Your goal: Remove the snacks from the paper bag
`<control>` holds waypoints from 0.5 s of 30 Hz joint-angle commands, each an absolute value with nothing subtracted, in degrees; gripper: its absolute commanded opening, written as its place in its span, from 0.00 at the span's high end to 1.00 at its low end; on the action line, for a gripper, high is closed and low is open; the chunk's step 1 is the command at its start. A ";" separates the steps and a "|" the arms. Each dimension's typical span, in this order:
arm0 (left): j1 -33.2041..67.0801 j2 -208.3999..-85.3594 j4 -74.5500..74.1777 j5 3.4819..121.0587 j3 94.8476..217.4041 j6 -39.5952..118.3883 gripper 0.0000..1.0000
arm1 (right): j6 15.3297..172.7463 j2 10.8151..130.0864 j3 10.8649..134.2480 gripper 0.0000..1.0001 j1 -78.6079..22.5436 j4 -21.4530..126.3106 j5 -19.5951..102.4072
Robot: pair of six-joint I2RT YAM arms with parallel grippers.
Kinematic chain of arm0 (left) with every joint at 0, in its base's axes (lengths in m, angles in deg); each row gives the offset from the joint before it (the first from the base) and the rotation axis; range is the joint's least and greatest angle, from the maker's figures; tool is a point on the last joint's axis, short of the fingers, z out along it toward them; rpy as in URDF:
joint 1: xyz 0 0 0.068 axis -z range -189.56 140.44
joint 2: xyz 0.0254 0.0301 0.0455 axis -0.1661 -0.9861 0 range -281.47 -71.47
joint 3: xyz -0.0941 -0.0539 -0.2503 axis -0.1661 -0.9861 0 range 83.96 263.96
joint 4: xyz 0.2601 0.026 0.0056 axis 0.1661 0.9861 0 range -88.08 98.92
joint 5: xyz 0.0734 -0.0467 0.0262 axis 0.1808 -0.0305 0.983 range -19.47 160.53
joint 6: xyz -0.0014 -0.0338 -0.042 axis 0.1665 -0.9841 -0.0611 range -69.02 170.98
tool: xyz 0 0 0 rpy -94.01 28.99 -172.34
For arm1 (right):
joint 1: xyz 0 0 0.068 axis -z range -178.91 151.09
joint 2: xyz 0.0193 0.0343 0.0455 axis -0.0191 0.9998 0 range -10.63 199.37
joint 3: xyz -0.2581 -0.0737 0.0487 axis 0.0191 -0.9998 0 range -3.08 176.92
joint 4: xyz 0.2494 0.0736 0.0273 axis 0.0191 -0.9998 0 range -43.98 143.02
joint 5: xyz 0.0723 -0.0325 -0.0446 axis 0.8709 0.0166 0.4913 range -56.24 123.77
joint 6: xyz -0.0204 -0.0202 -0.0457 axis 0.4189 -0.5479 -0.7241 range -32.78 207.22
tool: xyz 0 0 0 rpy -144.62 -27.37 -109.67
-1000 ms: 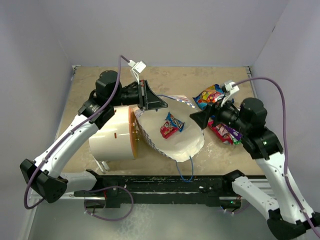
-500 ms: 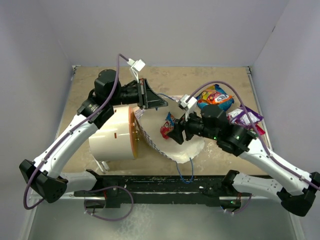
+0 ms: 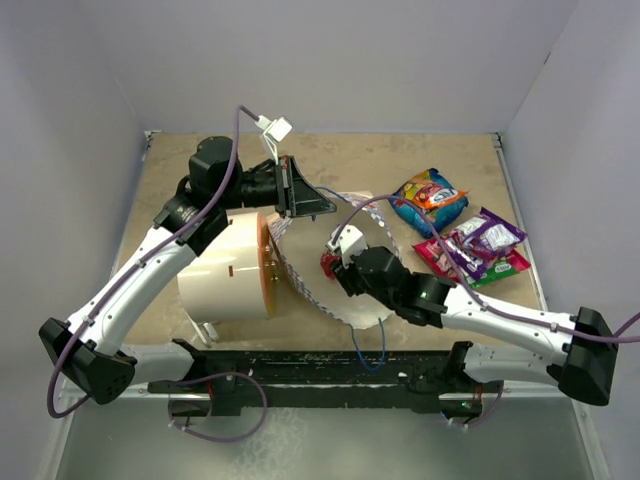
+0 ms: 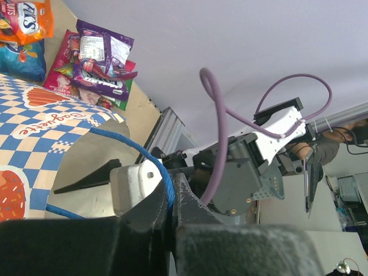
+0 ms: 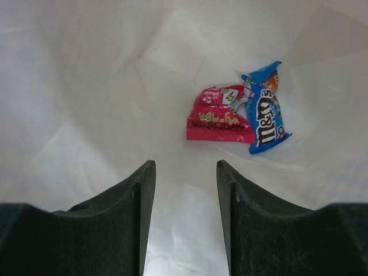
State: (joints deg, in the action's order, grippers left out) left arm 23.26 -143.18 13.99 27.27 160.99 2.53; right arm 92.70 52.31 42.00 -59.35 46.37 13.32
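Note:
The paper bag (image 3: 390, 243) stands upright, its mouth facing up, its white inside showing. My left gripper (image 3: 306, 205) is shut on the bag's blue cord handle (image 4: 140, 154) and holds the top edge up. My right gripper (image 3: 336, 263) is inside the mouth, open, with nothing between its fingers (image 5: 185, 164). Just beyond its tips two snacks lie on the bag's floor: a pink-red packet (image 5: 220, 122) and a blue packet (image 5: 265, 112). Outside, to the right, lie a blue-and-orange packet (image 3: 430, 197), a purple packet (image 3: 487, 236) and a pink-and-green one (image 3: 470, 265).
A big white cylinder with a tan face (image 3: 225, 265) lies against the bag's left side, under my left arm. The bag's second blue cord (image 3: 370, 345) trails toward the near table edge. Walls close in the left, back and right.
My right arm has swung left from the pile of packets into the bag's mouth, and its jaws have narrowed. The left gripper has stayed on the cord.

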 commanded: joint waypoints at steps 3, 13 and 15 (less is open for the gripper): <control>23.60 -142.99 13.27 26.20 163.90 3.99 1.00 | 76.84 54.85 34.10 0.49 -59.44 66.70 9.47; 23.65 -143.21 14.99 26.42 164.22 4.70 1.00 | 75.74 70.42 35.48 0.52 -59.02 79.50 4.48; 23.65 -143.47 14.56 26.26 164.36 4.43 1.00 | 76.92 73.29 36.56 0.52 -58.19 80.15 1.88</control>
State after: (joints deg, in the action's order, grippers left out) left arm 23.45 -143.28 16.64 27.18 161.60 3.51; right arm 76.90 69.97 33.22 -59.18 72.20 8.14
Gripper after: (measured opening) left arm 0.011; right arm 0.479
